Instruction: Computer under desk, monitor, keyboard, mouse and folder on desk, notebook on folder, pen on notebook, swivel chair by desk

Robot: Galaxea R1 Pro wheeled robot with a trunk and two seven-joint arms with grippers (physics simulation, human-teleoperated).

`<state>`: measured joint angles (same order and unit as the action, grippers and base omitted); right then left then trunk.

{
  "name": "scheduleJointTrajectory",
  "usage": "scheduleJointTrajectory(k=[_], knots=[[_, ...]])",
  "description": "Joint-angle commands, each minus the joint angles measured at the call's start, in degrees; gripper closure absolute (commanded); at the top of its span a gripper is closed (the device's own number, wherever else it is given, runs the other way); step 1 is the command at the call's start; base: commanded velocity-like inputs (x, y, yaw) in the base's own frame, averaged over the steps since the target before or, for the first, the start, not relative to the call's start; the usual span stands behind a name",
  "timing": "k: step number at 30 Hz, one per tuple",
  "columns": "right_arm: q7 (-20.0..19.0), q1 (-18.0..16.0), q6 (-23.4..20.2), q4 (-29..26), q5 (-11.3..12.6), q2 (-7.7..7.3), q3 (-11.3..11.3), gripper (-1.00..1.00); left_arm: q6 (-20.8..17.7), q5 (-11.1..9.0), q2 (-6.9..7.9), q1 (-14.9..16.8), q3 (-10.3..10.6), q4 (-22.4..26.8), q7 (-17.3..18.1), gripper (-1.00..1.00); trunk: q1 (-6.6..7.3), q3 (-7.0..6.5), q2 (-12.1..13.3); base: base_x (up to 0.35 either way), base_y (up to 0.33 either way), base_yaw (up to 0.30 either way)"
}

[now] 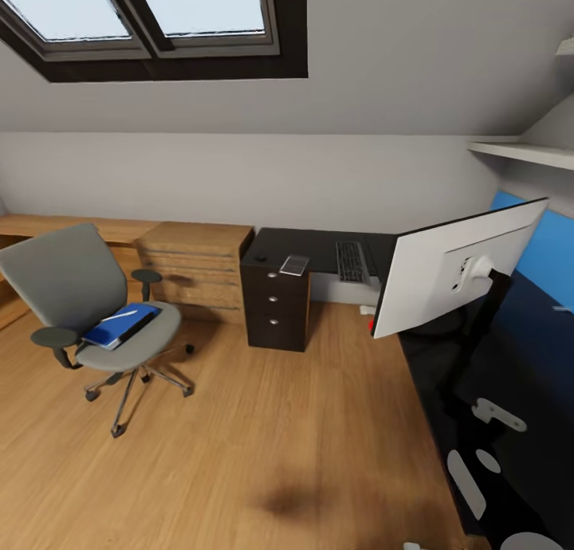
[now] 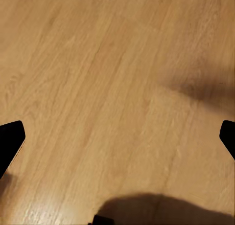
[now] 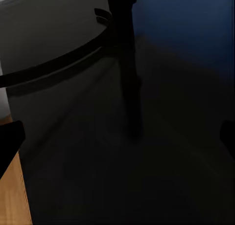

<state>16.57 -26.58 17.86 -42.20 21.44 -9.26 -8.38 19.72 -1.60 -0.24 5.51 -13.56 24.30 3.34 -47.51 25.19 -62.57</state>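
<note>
We saw the blue folder (image 1: 119, 327) with the pen (image 1: 119, 315) on the swivel chair (image 1: 80, 295), well apart from the bench (image 1: 319, 247) carrying keyboard (image 1: 351, 261) and monitor (image 1: 458, 267), while both pincers, left (image 2: 117, 137) above floor and right (image 3: 117, 137) above bench, stood open, holding nothing.

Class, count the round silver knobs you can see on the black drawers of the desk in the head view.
3, in a vertical line down the black drawer front: top knob, middle knob, bottom knob. No others show, though the desk's far side is hidden by the monitor.
</note>
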Motion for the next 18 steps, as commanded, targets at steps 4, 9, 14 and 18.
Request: scheduleJointTrajectory(k=[4, 9, 14, 18], knots=[[0.27, -0.05, 0.56, 0.04, 0.73, -0.04, 0.12, -1.00, 0.14, -0.16, -0.03, 0.03, -0.24, -0.04, 0.35, -1.00, -0.01, 0.06, -0.04, 0.162, 0.239, -0.260], [0.39, -0.05, 0.64, 0.12, 0.78, -0.07, 0.12, -1.00, 0.14, -0.18, -0.03, 0.03, -0.24, -0.04, 0.35, -1.00, -0.01, 0.08, -0.04, 0.117, 0.097, -0.259], [0.39, -0.05, 0.72, 1.06, 0.80, -0.21, 0.06, -1.00, 0.14, -0.22, -0.03, 0.03, -0.24, -0.10, 0.35, -1.00, -0.01, 0.16, -0.04, 0.056, 0.032, -0.185], [0.39, -0.05, 1.06, 1.64, 0.75, -0.27, -0.01, -1.00, 0.14, -0.21, -0.03, 0.03, -0.24, -0.12, 0.35, -1.00, -0.01, 0.19, -0.04, 0.173, 0.011, -0.071]])
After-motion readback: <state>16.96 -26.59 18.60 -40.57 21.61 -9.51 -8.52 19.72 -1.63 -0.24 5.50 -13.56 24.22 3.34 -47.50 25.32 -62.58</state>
